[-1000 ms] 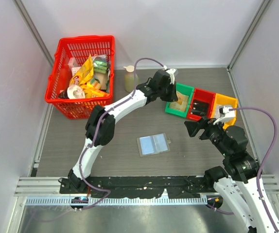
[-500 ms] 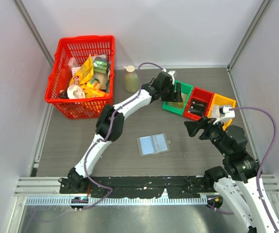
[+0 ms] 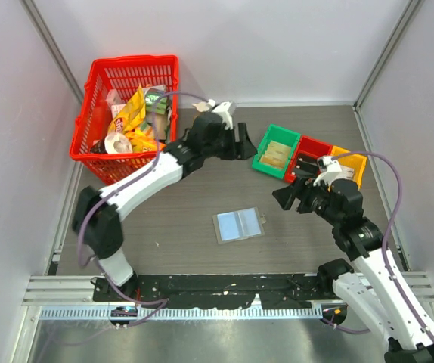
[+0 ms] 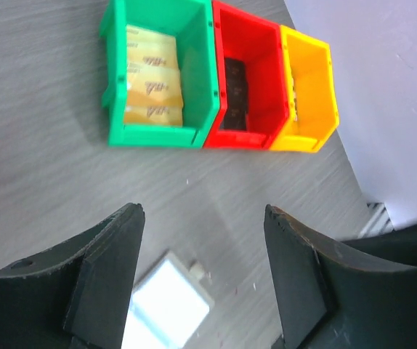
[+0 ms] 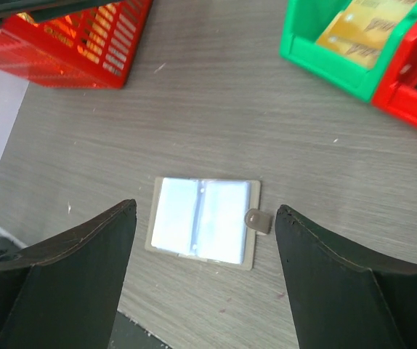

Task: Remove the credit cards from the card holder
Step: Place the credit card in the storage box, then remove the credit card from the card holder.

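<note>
Card holder (image 3: 239,224): lay open and flat near the middle of the table (image 3: 172,204), pale panels up, tab clasp pointing toward the right arm's side. Seemed to show a pale card in each panel, though glare on the pockets made that hard to confirm.

Credit cards (image 4: 150,83): apparently still in the holder; the tan things overlapped inside the green bin (image 4: 150,136) were other items.

Judged early in the task: cards apparently still to be taken out, with both arms just heading to the holder. Called for pinning the holder flat with one gripper and pinching the card's exposed edge with the other, then sliding it out along the pocket rather than lifting.

Left gripper (image 3: 246,142): hung above the table between the red basket (image 3: 88,144) and the green bin, fingers spread, nothing between them. Holder seen only at the bottom of the left wrist view, below the fingertips and clear of them.

Right gripper (image 5: 205,209): fingers spread wide and empty. Holder framed squarely between them in the right wrist view, beneath, not touched.
</note>
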Robot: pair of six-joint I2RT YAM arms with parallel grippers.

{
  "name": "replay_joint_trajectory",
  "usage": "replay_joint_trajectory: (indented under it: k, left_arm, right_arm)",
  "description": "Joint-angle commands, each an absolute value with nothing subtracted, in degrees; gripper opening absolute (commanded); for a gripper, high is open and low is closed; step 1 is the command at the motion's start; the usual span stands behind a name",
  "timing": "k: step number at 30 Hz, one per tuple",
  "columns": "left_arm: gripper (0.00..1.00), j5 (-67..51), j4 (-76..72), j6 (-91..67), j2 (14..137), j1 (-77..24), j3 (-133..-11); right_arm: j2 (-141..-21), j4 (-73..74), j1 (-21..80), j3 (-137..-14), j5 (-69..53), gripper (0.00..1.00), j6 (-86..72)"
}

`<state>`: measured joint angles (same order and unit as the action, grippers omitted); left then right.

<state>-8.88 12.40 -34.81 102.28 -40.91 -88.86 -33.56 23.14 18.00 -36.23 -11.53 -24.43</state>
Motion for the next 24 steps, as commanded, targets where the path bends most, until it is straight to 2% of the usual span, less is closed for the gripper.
replay_joint_trajectory:
  k: [1, 7, 11, 17, 24]
  left_arm:
    - [0.70, -3.1, 6.8, -37.3, 91.3, -41.0, -73.2]
    - [0.68, 2.2, 7.3, -39.8, 78.5, -44.0, -55.7]
    - [0.65, 4.0, 6.6, -42.4, 75.8, -47.1, -48.6]
    - [0.49, 2.7, 4.4, -46.3, 77.5, -49.6, -42.9]
    - [0.31, 2.5, 4.6, -45.5, 83.5, -52.3, -45.5]
  right_arm:
    - [-38.8, 14.3, 18.1, -33.8, -20.3, 0.81, -26.8]
    - [-47.4, 9.8, 21.3, -32.3, -20.5, 0.78, -29.1]
    - [-53.7, 8.5, 31.3, -33.7, -11.9, 0.77, -29.1]
    - [-64.9, 7.2, 39.4, -36.6, -3.7, 0.70, -31.6]
    - [-74.2, 5.4, 40.3, -36.7, -0.2, 0.62, -32.0]
